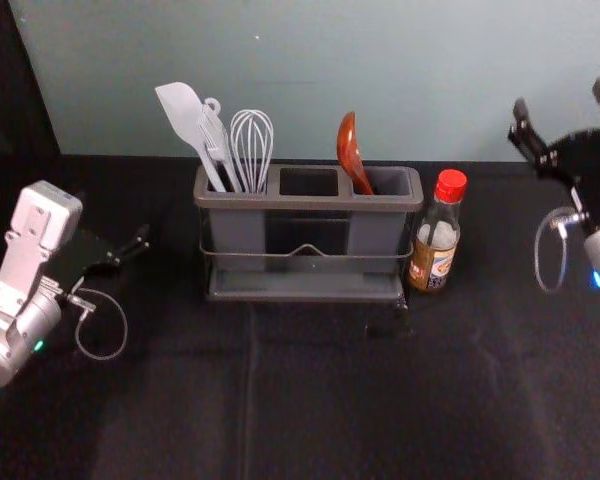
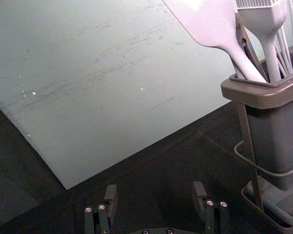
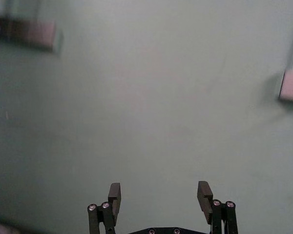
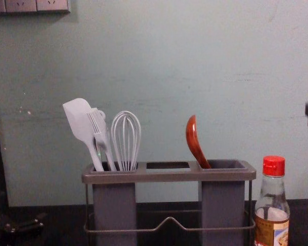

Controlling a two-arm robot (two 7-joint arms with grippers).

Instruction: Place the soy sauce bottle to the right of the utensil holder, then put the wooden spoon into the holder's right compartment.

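The clear glass soy sauce bottle (image 1: 435,235) with a red cap, brown contents and a printed label stands upright on the black-covered worktop (image 1: 330,400), just beside the right end of the grey plastic utensil holder with a wire frame (image 1: 305,202). The glossy reddish-brown wooden spoon (image 1: 349,145) is in the holder's right compartment, rounded end up, leaning left. A pale spatula (image 1: 183,112), brush (image 1: 217,140) and whisk (image 1: 252,140) stand in the left compartment.

The holder sits near the worktop's far edge, by the grey-green wall (image 1: 310,70); bare black surface runs from its front toward the near edge, and more lies right of the bottle.

The left pincer (image 1: 130,250) is wide open with nothing in it, left of the holder, well apart. The right pincer (image 1: 561,99), likewise spread wide and holding nothing, is raised toward the far right corner.
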